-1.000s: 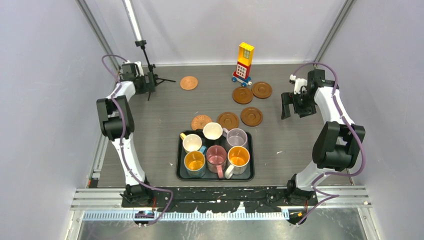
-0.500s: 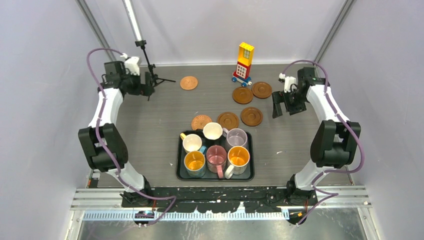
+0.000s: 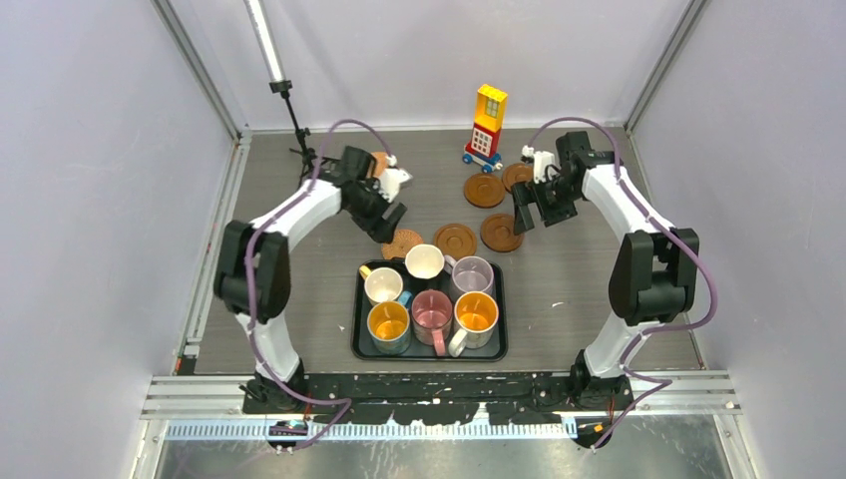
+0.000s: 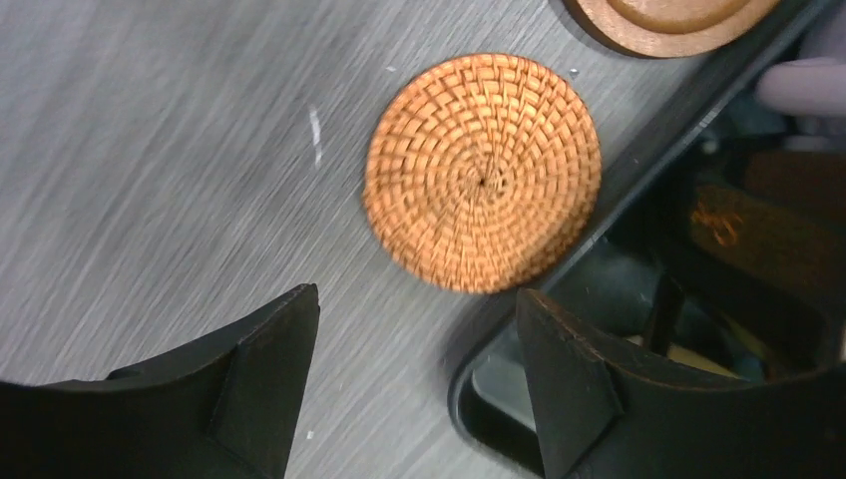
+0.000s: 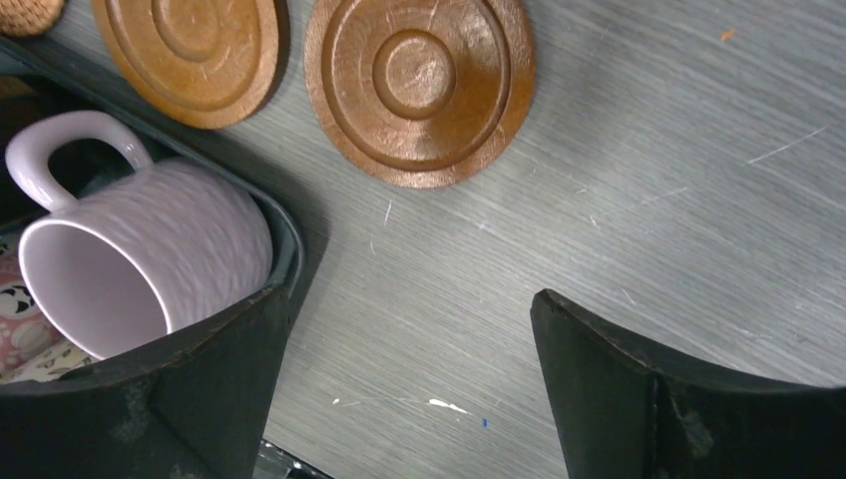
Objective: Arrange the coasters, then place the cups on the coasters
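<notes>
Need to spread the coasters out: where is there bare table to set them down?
Bare grey tabletop lies left of the black rectangular tray, and right of it too. A smaller gap lies between the left tool and the far brown grooved wooden coaster. Crowded: behind the tray, the round woven coaster and two wooden coasters lie close.

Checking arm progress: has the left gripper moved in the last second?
Yes. The left gripper swung from beside the black stand rightward to the woven coaster by the tray.

Lab test cell: white panels [image 3: 90,200], aluminium frame [image 3: 199,70].
</notes>
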`<state>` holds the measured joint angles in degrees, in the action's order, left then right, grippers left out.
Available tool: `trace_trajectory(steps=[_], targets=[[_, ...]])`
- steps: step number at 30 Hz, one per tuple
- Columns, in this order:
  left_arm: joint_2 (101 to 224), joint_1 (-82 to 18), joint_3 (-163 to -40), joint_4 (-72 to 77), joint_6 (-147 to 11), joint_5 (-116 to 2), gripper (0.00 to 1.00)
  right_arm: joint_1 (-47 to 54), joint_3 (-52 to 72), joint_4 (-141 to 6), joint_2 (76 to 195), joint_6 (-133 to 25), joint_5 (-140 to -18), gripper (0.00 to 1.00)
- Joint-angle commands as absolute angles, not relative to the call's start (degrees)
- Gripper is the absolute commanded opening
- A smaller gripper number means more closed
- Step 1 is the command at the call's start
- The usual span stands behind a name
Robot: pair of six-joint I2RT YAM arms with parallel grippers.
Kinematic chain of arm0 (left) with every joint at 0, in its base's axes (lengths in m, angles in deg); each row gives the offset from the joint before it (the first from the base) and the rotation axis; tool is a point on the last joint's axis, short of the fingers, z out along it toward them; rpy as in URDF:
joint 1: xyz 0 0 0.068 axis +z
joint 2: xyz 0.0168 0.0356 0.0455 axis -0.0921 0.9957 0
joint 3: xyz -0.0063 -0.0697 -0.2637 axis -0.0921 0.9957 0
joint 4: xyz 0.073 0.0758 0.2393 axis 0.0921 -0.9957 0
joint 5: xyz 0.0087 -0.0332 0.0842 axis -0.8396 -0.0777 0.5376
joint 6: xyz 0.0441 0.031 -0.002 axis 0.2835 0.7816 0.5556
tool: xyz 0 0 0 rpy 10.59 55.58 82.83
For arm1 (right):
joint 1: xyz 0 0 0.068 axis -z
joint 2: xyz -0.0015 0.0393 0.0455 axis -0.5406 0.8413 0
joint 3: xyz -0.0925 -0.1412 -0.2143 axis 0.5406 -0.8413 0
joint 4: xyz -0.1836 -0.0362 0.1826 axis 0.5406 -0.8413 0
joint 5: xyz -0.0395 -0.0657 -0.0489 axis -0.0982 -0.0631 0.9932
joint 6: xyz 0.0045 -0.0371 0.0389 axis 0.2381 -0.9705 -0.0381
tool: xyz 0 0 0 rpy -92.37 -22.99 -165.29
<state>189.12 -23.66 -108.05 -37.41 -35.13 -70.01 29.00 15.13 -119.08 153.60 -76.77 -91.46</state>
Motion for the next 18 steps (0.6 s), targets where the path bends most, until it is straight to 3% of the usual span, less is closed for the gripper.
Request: trace_trajectory(steps=[1,5,11,18], targets=[[196.9,-27.3,-113.6,-38.4,-35.0,-63.8,0.73,29.0,19.8,-118.2,154.3,-74.6,-91.0,0.95],[200.9,-29.5,-115.3,-36.6,-35.8,-60.9,0.7,28.9,20.7,-119.1,154.6,-75.3,-89.6,0.95],[205.8,-30.6,-116.8,-37.1,-36.2,-51.9,0.56,28.9,20.7,-119.6,154.7,-76.0,-88.5,0.95],[204.2,-20.1,-115.6,-40.5,-39.3,-51.1,0.5,28.9,21.0,-119.4,155.0,-76.3,-88.6,0.95]])
